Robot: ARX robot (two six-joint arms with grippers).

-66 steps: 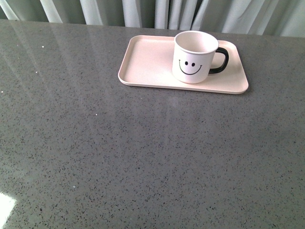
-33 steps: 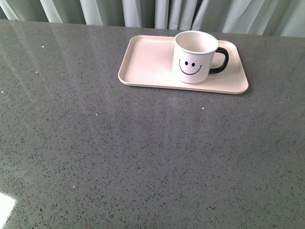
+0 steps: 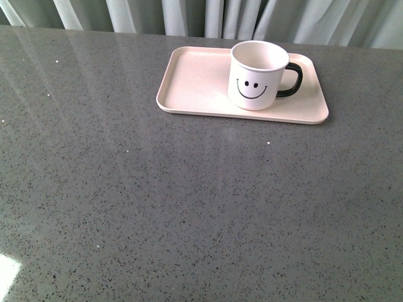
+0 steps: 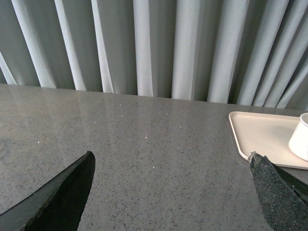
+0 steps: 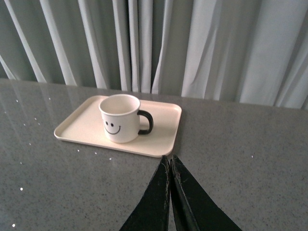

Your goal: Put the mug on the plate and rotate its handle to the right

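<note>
Mug stands upright on your plate, handle pointing right. Your left pincer is spread wide; your right pincer is pressed together, both empty.

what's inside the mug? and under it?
Inside the mug, only the bare white inner wall near the rim shows; its bottom is hidden at this angle. Under it is the plate; the patch beneath its base is covered.

Glazed ceramic on matt tray, polished stone beneath

The white mug looks like glossy ceramic, its black handle shiny; the pale pink plate appears smooth, matt plastic. The grey speckled countertop shows a polished, reflective sheen, and soft pleated cloth curtains hang at the far edge.
</note>
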